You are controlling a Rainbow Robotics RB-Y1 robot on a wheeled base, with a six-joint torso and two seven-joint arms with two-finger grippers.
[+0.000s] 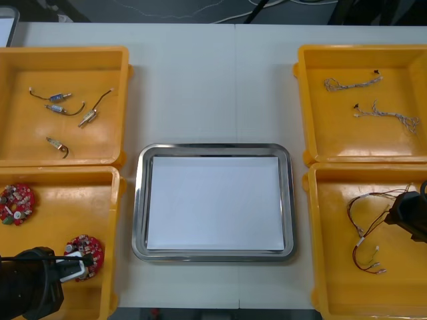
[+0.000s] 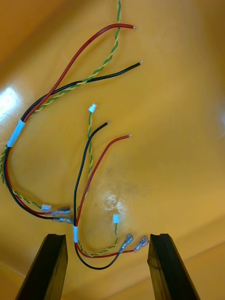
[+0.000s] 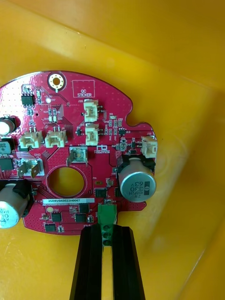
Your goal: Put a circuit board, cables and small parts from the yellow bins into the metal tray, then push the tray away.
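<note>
Now, you've two round red circuit boards (image 1: 16, 203) in the near-left yellow bin (image 1: 60, 220); your left gripper (image 3: 107, 233) pinches the nearer board (image 3: 79, 140) by its green connector. Four small metal parts (image 1: 60, 110) lie far left. Your right gripper (image 2: 107, 246) hangs, fingers spread, above red and black cables (image 2: 89, 159), near right; the white-lined metal tray (image 1: 140, 200) sits between.

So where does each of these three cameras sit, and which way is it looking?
Front view: above the arms, looking steeply down on table, tray and bins; left arm and right arm at its edges.
Left wrist view: on the left wrist, looking along the left gripper, shut on a board.
Right wrist view: on the right wrist, looking past the open right gripper at cables.
Shared: the front view also shows that board and those cables.
</note>
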